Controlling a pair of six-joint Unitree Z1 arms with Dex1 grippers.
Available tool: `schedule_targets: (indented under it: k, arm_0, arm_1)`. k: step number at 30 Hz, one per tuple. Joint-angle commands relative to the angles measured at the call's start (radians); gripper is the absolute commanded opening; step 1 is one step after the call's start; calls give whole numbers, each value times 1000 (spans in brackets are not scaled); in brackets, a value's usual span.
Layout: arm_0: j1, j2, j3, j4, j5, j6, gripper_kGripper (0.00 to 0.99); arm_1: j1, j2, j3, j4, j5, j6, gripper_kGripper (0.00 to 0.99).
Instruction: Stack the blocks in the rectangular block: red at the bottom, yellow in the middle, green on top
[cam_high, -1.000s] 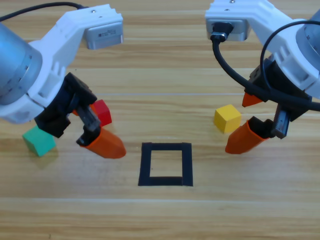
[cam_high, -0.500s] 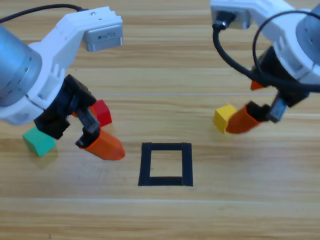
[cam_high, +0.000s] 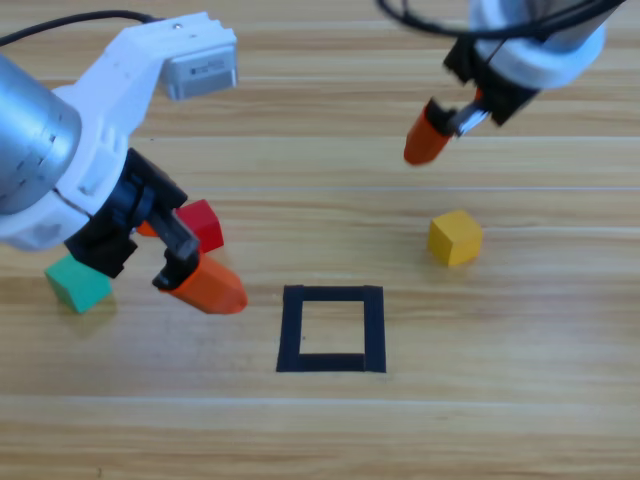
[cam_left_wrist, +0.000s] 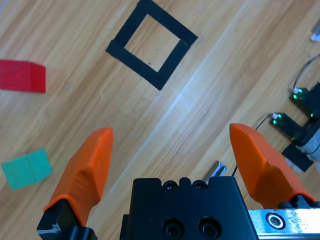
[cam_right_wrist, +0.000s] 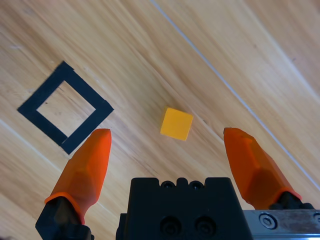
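Right pincer (cam_high: 432, 135) risen clear of yellow cube (cam_high: 455, 237), jaws apart | left pincer (cam_high: 190, 265) spread beside red cube (cam_high: 201, 224) | tape rectangle (cam_high: 331, 328) unobstructed

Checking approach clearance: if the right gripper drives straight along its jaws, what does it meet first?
Likely the yellow cube, centred between the open jaws of the right gripper; nothing shows in between. Depth is unclear.

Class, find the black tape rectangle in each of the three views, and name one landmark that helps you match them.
High view: rectangular block, lower centre.
Left wrist view: top centre, right of red.
Right wrist view: left edge, left of yellow.
Shared landmark: the rectangular block itself, bare inside in all three.
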Motion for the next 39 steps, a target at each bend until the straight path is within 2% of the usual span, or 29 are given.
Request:
schedule_targets:
  k: [1, 5, 8, 9, 11, 13, 16, 19, 24, 29, 32, 36, 37, 39]
  arm_0:
    - [49, -24, -4, 39, -5, -114, 990]
    - [71, -57, -30, 25, 32, -266, 990]
    - [71, -97, -6, 2, 167, -391, 990]
    - [77, -123, 14, 1, 182, -405, 990]
    - [100, -131, 13, 2, 175, -390, 990]
    - [120, -96, -16, 13, 125, -421, 990]
    - [118, -13, -61, 74, 204, -500, 990]
    - [118, 61, -107, 125, 253, -585, 990]
    - [118, 302, -389, 351, 306, -758, 973]
    - [115, 475, -601, 519, 310, -876, 976]
    - [118, 564, -684, 582, 273, -911, 973]
    - [161, 604, -711, 594, 225, -971, 974]
    - [177, 616, -720, 594, 210, -973, 973]
    - [216, 631, -722, 594, 175, -988, 973]
  arm_1:
    - [-53, 157, -23, 19, 5, 16, 988]
    - [-55, 212, -29, 19, 5, 11, 973]
    - [-63, 260, -38, 19, 8, 8, 948]
    - [-63, 275, -41, 19, 8, 6, 948]
    - [-66, 293, -42, 19, 9, 5, 946]
    - [-70, 306, -44, 19, 11, 5, 937]
    - [-72, 318, -46, 19, 9, 3, 922]
    - [-72, 329, -47, 22, 9, 2, 904]
    - [-72, 348, -52, 28, 3, 6, 882]
    - [-84, 382, -73, 36, -1, 22, 853]
    - [-90, 396, -87, 48, -1, 32, 847]
    - [-96, 411, -105, 71, -1, 42, 807]
    - [-96, 414, -107, 75, -1, 42, 767]
    - [-101, 421, -115, 88, -1, 42, 523]
